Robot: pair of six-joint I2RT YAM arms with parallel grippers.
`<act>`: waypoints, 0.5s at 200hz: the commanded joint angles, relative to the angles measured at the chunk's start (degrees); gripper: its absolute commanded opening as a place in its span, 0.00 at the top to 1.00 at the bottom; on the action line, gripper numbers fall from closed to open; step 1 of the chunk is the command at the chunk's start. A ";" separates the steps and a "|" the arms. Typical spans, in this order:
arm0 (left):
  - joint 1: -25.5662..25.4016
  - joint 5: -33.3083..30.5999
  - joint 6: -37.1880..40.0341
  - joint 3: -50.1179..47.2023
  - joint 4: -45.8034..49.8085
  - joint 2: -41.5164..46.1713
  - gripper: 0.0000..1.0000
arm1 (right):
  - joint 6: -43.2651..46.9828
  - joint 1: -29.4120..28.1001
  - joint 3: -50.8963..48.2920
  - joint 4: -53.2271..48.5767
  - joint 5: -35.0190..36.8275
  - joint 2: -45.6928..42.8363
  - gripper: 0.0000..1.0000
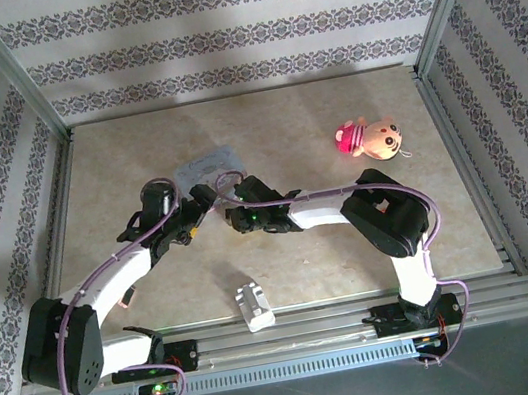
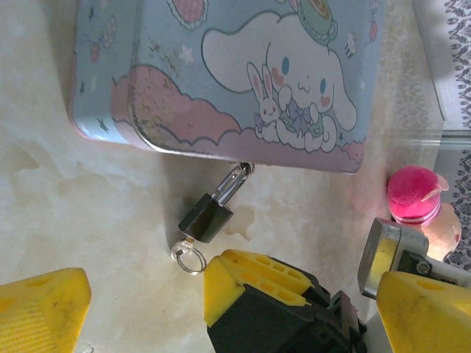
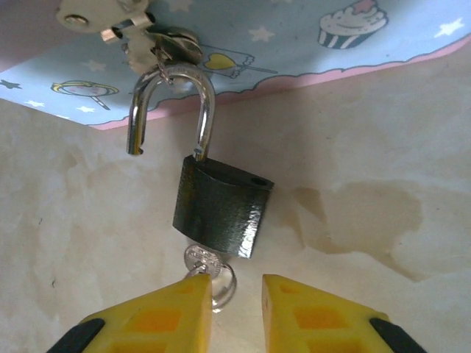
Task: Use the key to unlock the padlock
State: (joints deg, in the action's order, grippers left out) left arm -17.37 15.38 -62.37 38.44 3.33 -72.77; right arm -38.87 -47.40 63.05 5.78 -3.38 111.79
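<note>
One boxy padlock [image 3: 218,209] — shiny curved shackle [image 3: 206,110]

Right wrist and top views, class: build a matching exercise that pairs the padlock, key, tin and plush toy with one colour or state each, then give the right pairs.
Column one:
1 padlock
2 key
3 tin
4 plush toy

Column two:
A pink
B shackle open, one end free
C pale blue with cartoon figures
D pushed into the padlock's underside

Pairs: 1-B, 2-D, 3-C, 4-A.
</note>
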 commanded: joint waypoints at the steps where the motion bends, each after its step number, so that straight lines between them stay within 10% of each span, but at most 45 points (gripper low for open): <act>1: 1.31 -2.81 3.07 2.21 3.32 2.10 0.01 | -0.06 -0.37 -0.05 -0.95 1.68 -3.02 0.73; 100: 5.60 -8.29 22.63 16.68 16.30 -6.72 0.01 | -6.48 -1.16 5.90 -12.01 6.47 -3.91 0.56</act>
State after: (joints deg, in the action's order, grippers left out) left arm -13.67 9.63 -46.33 52.38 13.80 -75.66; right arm -43.24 -47.53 64.99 -0.23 -0.97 106.32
